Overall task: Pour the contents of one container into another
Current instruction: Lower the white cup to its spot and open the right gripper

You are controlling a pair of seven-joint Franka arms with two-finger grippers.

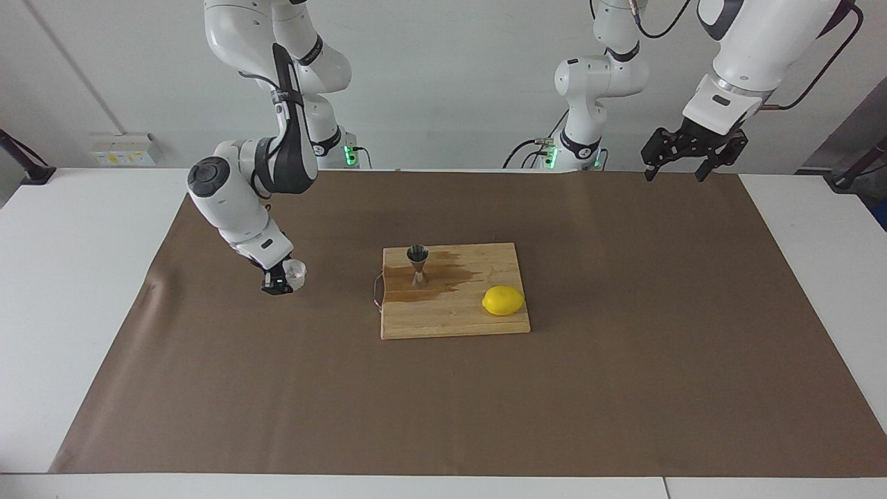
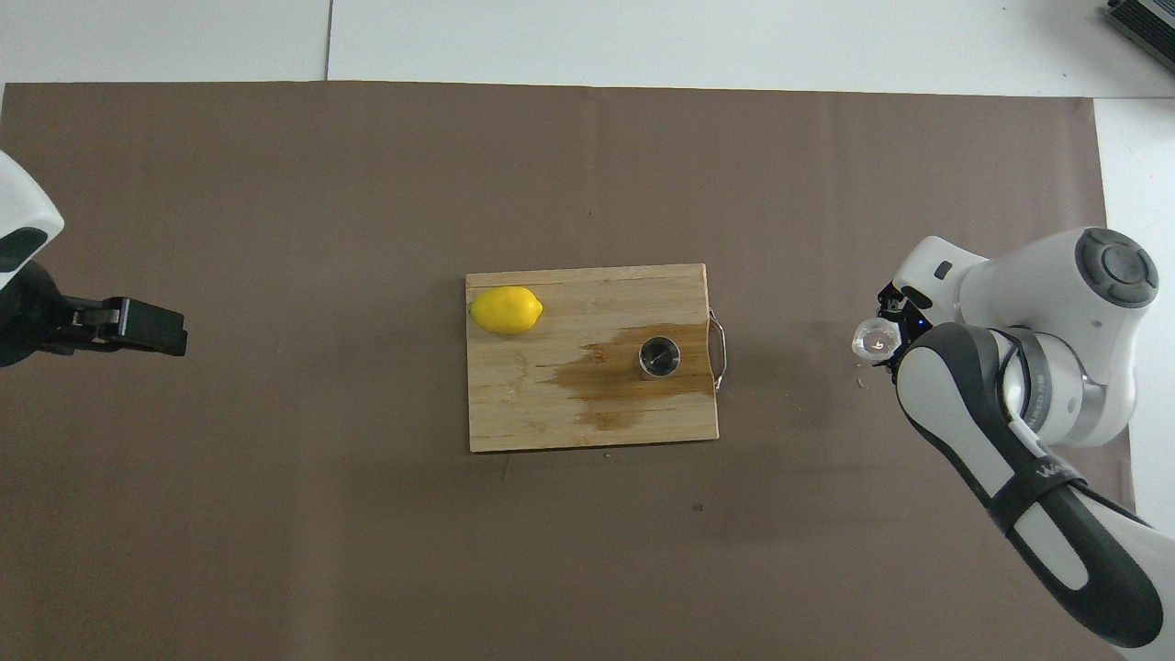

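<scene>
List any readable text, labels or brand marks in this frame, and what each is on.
Right arm: white lettering on the dark band of its link, too blurred to read.
Wall plate: yellow stickers, too small to read.
Jigger, glass cup, lemon, board: no text visible.

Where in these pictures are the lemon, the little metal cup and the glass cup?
lemon (image 1: 503,301), facing view, middle of its yellow skin.
metal jigger (image 1: 417,265), facing view, on its upper cone.
glass cup (image 1: 296,272), facing view, on its clear wall.
</scene>
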